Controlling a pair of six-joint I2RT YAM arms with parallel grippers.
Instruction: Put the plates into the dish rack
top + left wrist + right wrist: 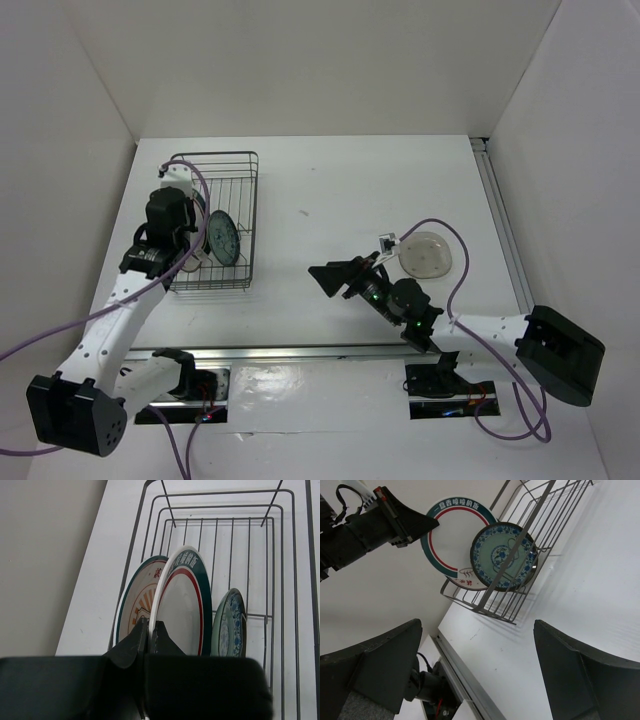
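Three plates stand upright in the dish rack (225, 185): the sunburst plate (136, 602), the green-and-red-rimmed plate (182, 610) and the teal plate (229, 627). The left tool (150, 626) is clenched on the rimmed plate's edge. The glass plate (428, 254) lies outstanding on the tabletop (330, 190), near the released, empty right tool (340, 278).

Both arms (110, 335) have white links, black joints and trailing purple cables (447, 228).
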